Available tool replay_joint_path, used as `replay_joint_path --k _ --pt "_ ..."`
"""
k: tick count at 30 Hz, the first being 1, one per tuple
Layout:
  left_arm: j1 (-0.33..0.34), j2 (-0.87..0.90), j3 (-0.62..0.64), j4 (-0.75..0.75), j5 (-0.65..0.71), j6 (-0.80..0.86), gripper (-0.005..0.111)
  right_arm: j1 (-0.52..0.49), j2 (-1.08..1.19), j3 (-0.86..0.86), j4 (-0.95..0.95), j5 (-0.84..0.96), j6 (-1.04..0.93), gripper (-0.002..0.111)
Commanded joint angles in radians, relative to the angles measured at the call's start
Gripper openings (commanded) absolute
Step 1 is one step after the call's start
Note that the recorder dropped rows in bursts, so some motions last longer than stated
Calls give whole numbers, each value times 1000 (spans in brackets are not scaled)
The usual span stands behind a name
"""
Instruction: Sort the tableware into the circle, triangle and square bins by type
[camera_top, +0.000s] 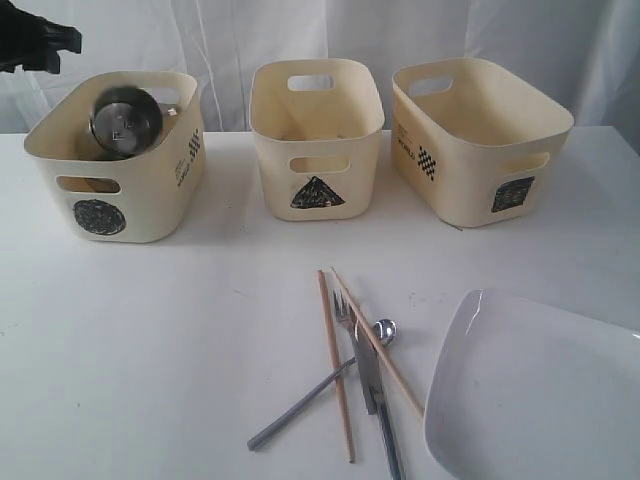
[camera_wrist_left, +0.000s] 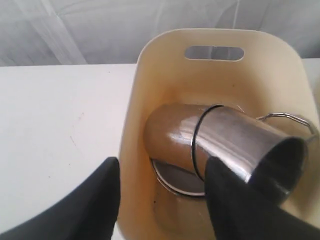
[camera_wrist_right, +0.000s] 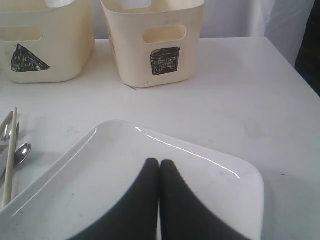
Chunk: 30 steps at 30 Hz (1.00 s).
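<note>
A steel mug (camera_wrist_left: 225, 142) lies tilted in the circle bin (camera_wrist_left: 150, 75), its wire handle up, over the rim of a steel bowl (camera_wrist_left: 175, 182). My left gripper (camera_wrist_left: 162, 197) hangs open above that bin, holding nothing; one finger (camera_wrist_left: 235, 205) stands in front of the mug. From outside, the mug (camera_top: 125, 122) shows in the circle bin (camera_top: 150, 215) and the left gripper (camera_top: 40, 45) sits at the top left. Chopsticks (camera_top: 335, 370), fork (camera_top: 343, 310), knife (camera_top: 371, 385) and spoon (camera_top: 385, 331) lie crossed on the table. My right gripper (camera_wrist_right: 159, 165) is shut over the white square plate (camera_wrist_right: 210, 185).
The triangle bin (camera_top: 315, 175) stands in the middle and the square bin (camera_top: 480, 170) to its right, both at the back of the white table. The plate (camera_top: 540, 390) fills the front right corner. A white curtain hangs behind.
</note>
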Motion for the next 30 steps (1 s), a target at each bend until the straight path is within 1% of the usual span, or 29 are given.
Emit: replay_joint_path --k 1,7,10,11,13,16,18,20,22,25,29,30 --pt "-3 -36 -4 -25 99 1 56 -6 -6 2 0 -6 -1 0" --pt "-3 -17 -4 -75 122 71 56 -6 -6 2 0 -6 -1 0" --pt "-3 -20 -4 -81 69 72 55 -6 -6 2 0 -6 -1 0" --pt "-3 -30 -4 -79 41 72 51 -6 -6 2 0 -6 -1 0" --pt "1 -65 -4 -68 -8 65 37 -6 -6 2 0 -6 -1 0" --pt "11 -149 -4 -51 -79 65 0 -6 -6 2 0 -6 -1 0" --pt "18 -206 -4 -11 -82 57 0 -6 -6 2 0 -6 -1 0" --pt "28 -251 -1 -2 -63 34 0 -6 -6 2 0 -6 -1 0" --pt "30 -297 32 -2 -94 15 0 -6 -6 2 0 -6 -1 0" --pt "30 -393 175 -2 -236 -1 0 -6 -6 2 0 -6 -1 0" --pt "30 -540 479 -2 -469 -38 0 -6 -6 2 0 -6 -1 0" --pt "30 -584 573 -2 -543 -38 0 -6 -6 2 0 -6 -1 0"
